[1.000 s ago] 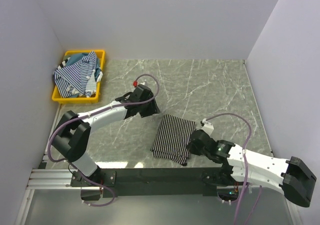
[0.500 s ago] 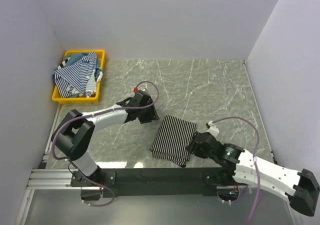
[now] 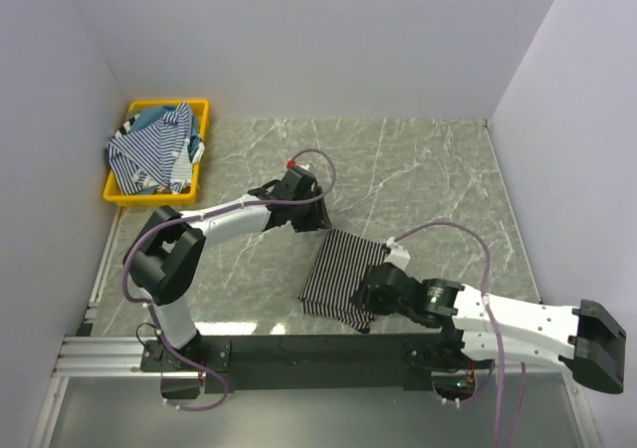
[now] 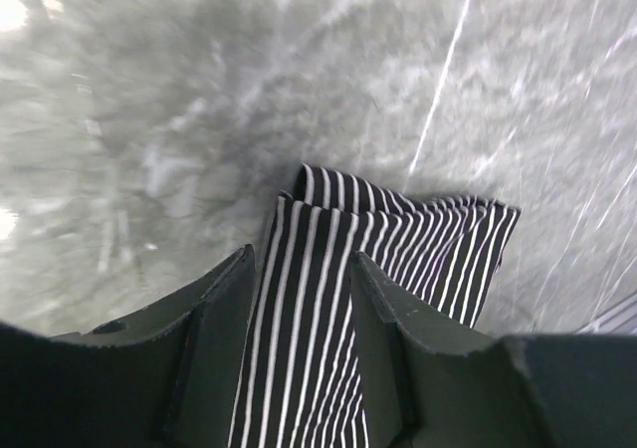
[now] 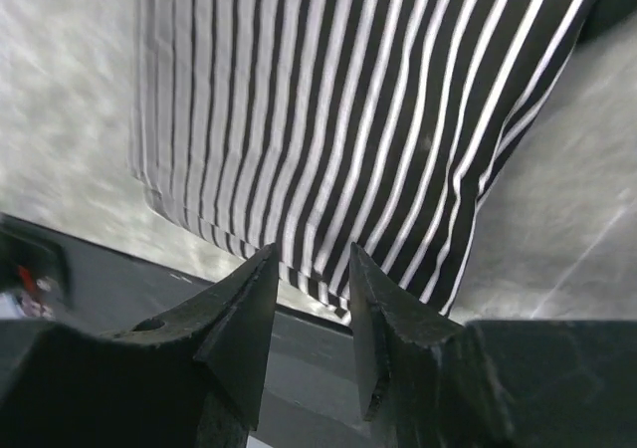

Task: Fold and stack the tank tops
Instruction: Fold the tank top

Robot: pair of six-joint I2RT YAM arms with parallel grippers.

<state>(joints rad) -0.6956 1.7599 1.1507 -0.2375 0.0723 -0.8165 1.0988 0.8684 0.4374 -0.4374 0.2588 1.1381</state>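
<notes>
Your left gripper (image 4: pixel 301 269) sits parted over the far corner of the folded black striped top (image 3: pixel 343 269). Your right gripper (image 5: pixel 311 259) is narrowly parted at its near edge.

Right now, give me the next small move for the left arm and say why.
Probably lower the left gripper and close it on the far left corner of the black striped tank top. Its open jaws straddle that corner in the wrist view. The right gripper, also open, sits over the near edge, so the folded top looks ready to be shifted or refolded.
</notes>
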